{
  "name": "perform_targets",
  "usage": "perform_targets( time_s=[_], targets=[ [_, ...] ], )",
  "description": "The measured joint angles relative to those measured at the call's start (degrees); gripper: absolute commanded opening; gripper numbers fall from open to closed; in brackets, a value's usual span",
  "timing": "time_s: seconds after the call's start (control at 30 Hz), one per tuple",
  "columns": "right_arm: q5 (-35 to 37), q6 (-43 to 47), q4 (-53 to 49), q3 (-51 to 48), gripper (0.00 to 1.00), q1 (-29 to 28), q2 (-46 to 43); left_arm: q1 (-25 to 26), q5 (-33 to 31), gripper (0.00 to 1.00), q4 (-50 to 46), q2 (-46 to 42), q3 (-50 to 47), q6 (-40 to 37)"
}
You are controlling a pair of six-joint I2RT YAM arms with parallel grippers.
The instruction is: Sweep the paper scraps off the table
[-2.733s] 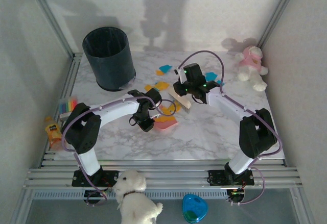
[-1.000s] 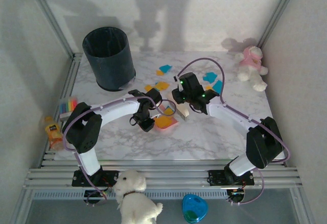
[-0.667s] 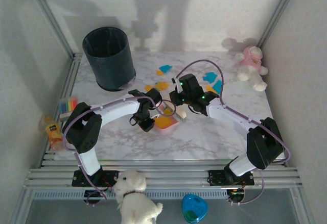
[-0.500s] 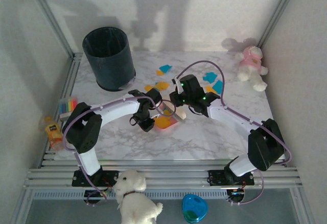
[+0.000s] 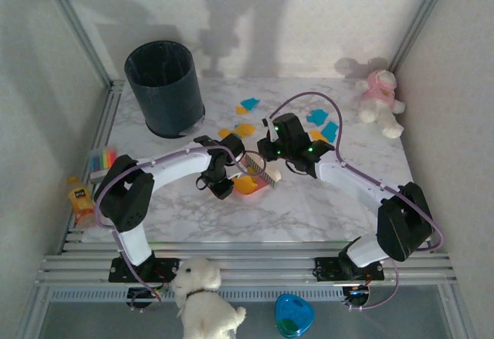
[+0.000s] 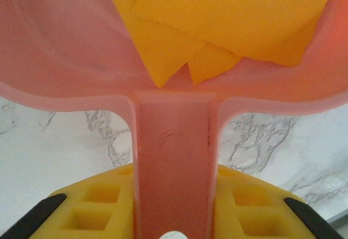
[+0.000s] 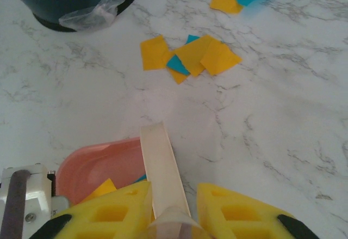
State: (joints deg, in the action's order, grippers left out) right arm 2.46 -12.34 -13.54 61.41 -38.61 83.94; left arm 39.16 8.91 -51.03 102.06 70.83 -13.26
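Observation:
A pink dustpan (image 5: 248,184) rests on the marble table (image 5: 309,208), and my left gripper (image 5: 218,178) is shut on its handle (image 6: 174,157). Orange paper scraps (image 6: 217,26) lie inside the pan. My right gripper (image 5: 272,154) is shut on the cream handle (image 7: 160,163) of a brush (image 5: 262,171), whose head sits at the pan's mouth. The pan (image 7: 98,165) lies just left of that handle. More orange and teal scraps (image 5: 245,130) lie beyond the pan, with others (image 5: 248,104) further back and teal ones (image 5: 318,115) to the right. A loose cluster (image 7: 187,56) lies ahead of the brush.
A dark bin (image 5: 164,86) with a liner stands at the back left. A pink-and-white plush (image 5: 380,101) sits at the back right. A pack of coloured strips (image 5: 102,158) and a yellow bottle (image 5: 79,198) lie by the left rail. A white plush dog (image 5: 202,300) sits in front.
My right gripper has drawn the brush nearer, up to the dustpan's mouth. The left arm and the pan have stayed put.

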Motion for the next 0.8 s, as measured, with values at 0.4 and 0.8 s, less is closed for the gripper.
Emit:
perform_targets(
  time_s=[0.4,0.8],
  targets=[
    [5.6,-3.9,-0.9,-1.6,0.0,0.7,-7.5,0.0,-1.6,0.0,1.6,-1.1,0.0,0.0],
    [15.5,-7.1,-4.2,-7.3,0.0,6.1,-16.3,-1.7,-2.2,0.0,4.3,-4.2,0.5,0.5]
  ],
)
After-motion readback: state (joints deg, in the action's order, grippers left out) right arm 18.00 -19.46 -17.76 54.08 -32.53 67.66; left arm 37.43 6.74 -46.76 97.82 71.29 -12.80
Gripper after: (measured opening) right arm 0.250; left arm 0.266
